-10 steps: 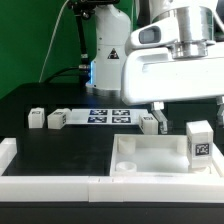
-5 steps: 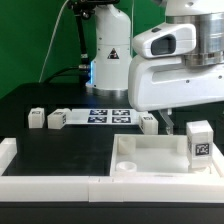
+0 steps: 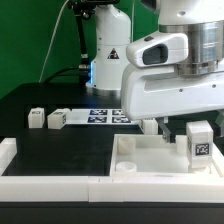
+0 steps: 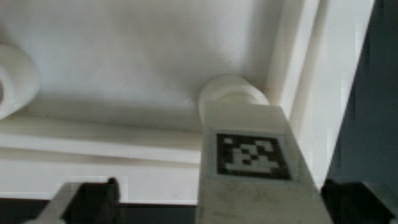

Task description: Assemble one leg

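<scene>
A leg point(image 3: 200, 140), a small white block with a black-and-white marker on its face, stands upright on the right part of the large white tray-like part point(image 3: 140, 160). My gripper point(image 3: 178, 127) hangs low just over it. In the wrist view the leg point(image 4: 249, 140) fills the space between my two dark fingertips point(image 4: 86, 200), with a gap showing only on its left side. The gripper point(image 4: 222, 205) is open and straddles the leg without closing on it. The tray's inner floor and rim point(image 4: 125, 70) lie behind the leg.
Two more small white legs point(image 3: 37, 119) point(image 3: 57, 119) lie at the exterior view's left and another point(image 3: 148, 122) behind the tray. The marker board point(image 3: 100, 115) lies at the back. A white rail point(image 3: 50, 185) runs along the front edge. The robot base point(image 3: 108, 50) stands behind.
The gripper has come down over the upright leg on the tray. The leg and tray have not moved.
</scene>
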`<state>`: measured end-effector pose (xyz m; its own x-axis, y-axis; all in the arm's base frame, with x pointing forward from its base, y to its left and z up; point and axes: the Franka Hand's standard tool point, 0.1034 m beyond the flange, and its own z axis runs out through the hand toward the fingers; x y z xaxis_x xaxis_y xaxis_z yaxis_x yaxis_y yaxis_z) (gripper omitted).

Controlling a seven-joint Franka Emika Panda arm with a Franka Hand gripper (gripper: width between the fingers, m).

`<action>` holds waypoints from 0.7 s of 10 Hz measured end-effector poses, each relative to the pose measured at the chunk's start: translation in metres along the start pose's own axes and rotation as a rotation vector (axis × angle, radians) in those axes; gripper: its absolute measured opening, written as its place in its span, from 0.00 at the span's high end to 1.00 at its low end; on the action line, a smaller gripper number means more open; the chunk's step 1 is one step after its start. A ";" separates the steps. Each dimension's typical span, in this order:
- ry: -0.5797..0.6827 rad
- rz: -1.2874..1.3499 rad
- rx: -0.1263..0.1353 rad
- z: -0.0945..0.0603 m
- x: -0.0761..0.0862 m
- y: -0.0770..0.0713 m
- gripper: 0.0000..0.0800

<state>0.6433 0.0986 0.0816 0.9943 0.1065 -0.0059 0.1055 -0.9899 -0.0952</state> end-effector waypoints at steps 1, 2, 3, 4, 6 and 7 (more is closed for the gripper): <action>0.001 -0.001 0.000 -0.001 0.000 -0.001 0.50; 0.000 -0.001 0.001 0.000 0.000 -0.001 0.50; -0.001 -0.001 0.000 0.000 0.000 -0.001 0.63; -0.001 0.022 0.001 0.000 0.000 -0.001 0.63; -0.001 0.052 0.001 0.001 0.000 -0.001 0.63; -0.001 0.095 0.001 0.001 0.000 -0.001 0.63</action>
<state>0.6429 0.1001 0.0811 0.9998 0.0125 -0.0161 0.0109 -0.9954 -0.0955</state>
